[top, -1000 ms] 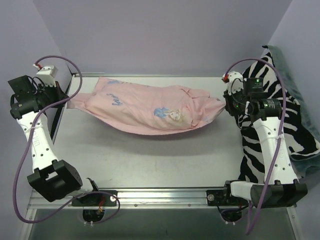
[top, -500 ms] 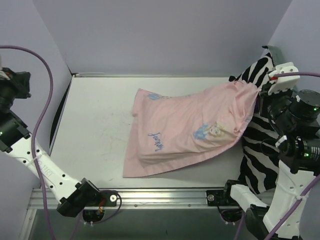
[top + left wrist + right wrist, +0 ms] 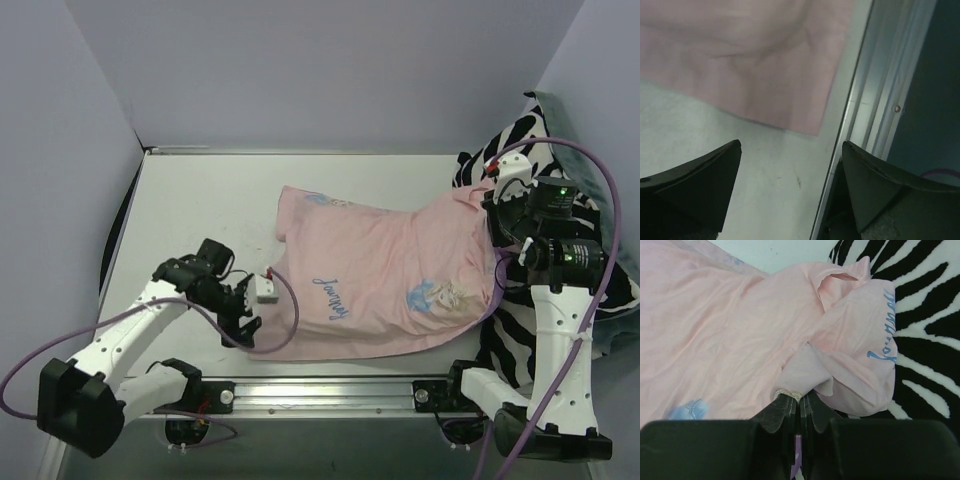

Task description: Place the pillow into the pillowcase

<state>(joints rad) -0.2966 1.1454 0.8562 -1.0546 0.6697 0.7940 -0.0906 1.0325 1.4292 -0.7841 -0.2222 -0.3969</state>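
Observation:
The pillowcase (image 3: 385, 275) lies spread on the table with its pale pink outside up, showing a cartoon princess print and blue lettering. It looks slightly puffed; the pillow is hidden. My right gripper (image 3: 491, 221) is shut on a bunched fold at the pillowcase's right edge (image 3: 805, 372), and its fingertips (image 3: 800, 399) pinch the cloth tight. My left gripper (image 3: 240, 318) stands open just off the pillowcase's near-left corner (image 3: 805, 117). Between its fingers (image 3: 715, 185) there is only bare table.
A zebra-striped blanket (image 3: 520, 140) is heaped along the table's right side, under and behind the right arm (image 3: 925, 335). The metal front rail (image 3: 875, 90) runs right beside the left gripper. A purple cable (image 3: 290, 320) loops over the pillowcase's near-left part.
The left gripper has let go of the pillowcase, opened, and swung down to its near-left corner. The pillowcase has settled flatter on the table. The right arm has moved slightly to the right, still gripping.

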